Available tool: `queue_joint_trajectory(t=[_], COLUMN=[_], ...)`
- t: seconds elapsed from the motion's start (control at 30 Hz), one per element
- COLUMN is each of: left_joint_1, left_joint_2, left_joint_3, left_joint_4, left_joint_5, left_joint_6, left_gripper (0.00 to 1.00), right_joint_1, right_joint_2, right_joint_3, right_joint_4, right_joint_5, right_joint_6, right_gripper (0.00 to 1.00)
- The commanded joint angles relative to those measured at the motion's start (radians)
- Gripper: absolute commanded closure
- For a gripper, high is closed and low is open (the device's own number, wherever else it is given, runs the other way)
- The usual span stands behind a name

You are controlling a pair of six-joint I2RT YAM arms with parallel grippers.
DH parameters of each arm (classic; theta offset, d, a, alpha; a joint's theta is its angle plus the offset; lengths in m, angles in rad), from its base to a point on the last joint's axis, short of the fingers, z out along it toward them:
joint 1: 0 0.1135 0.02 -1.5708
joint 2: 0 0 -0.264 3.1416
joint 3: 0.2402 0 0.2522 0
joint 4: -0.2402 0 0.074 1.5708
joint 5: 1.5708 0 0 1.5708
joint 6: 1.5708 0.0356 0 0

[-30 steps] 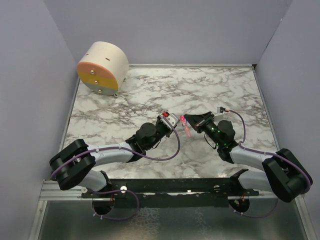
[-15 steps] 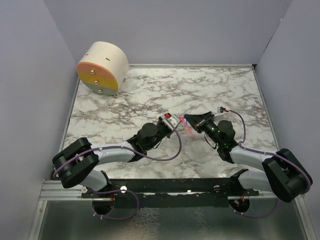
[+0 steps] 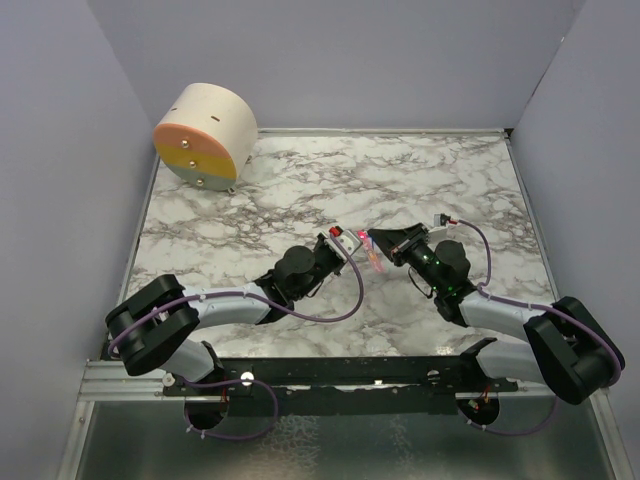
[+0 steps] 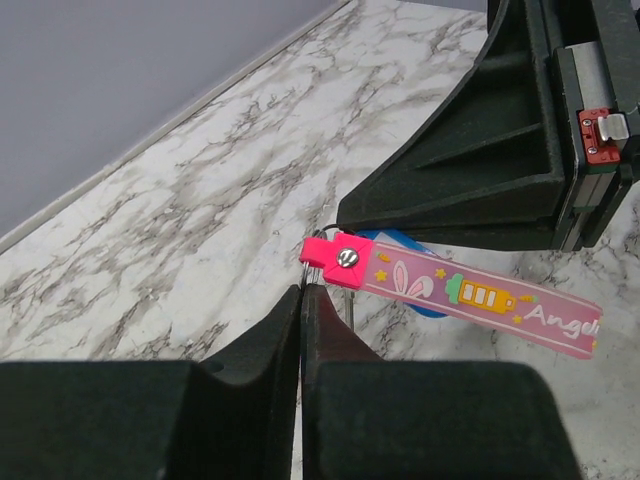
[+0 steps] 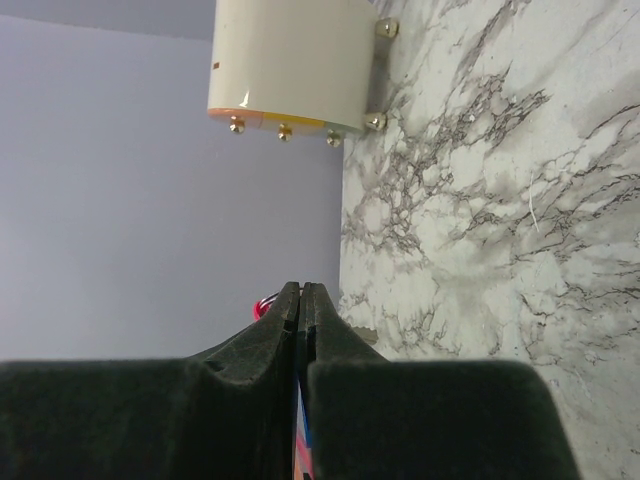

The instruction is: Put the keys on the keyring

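Note:
The keyring's pink strap (image 4: 450, 295), printed with a rabbit and a battery, hangs in the air between both grippers, and also shows as a pink sliver (image 3: 374, 259) from above. The key's blue head (image 4: 405, 243) peeks out behind it, under the black fingers (image 4: 480, 170) of my right gripper (image 3: 371, 240). In the right wrist view that gripper (image 5: 301, 290) is shut, with blue and pink edges in its gap. My left gripper (image 4: 302, 290) is shut on the ring's thin wire right at the strap's pink head. From above, the left gripper (image 3: 353, 241) almost touches the right one.
A cream drum with an orange-yellow face (image 3: 205, 135) lies at the back left corner of the marble table (image 3: 300, 180); its base with brass studs (image 5: 290, 60) shows in the right wrist view. Grey walls close in the left, back and right.
My left gripper has moved a little right toward the key and closed its jaws on the ring wire. The right arm and the key have stayed put.

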Motion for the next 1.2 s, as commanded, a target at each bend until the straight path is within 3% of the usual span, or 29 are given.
queue_joint_trajectory(t=[0.0, 0.4, 1.17], left_joint_1=[-0.002, -0.002, -0.002], left_joint_2=[0.005, 0.040, 0.065], left_joint_3=[0.019, 0.046, 0.208], left_joint_4=[0.044, 0.031, -0.201], left_joint_5=[0.007, -0.021, -0.060], left_joint_6=[0.004, -0.003, -0.062], left_gripper=[1.00, 1.00, 1.00], right_joint_1=[-0.006, -0.006, -0.006], right_joint_2=[0.007, -0.048, -0.127], right_joint_3=[0.028, 0.080, 0.179], right_joint_4=[0.007, -0.078, -0.205], right_joint_5=[-0.015, -0.017, -0.030], right_joint_6=[-0.014, -0.153, -0.511], right_gripper=[0.99, 0.99, 0.99])
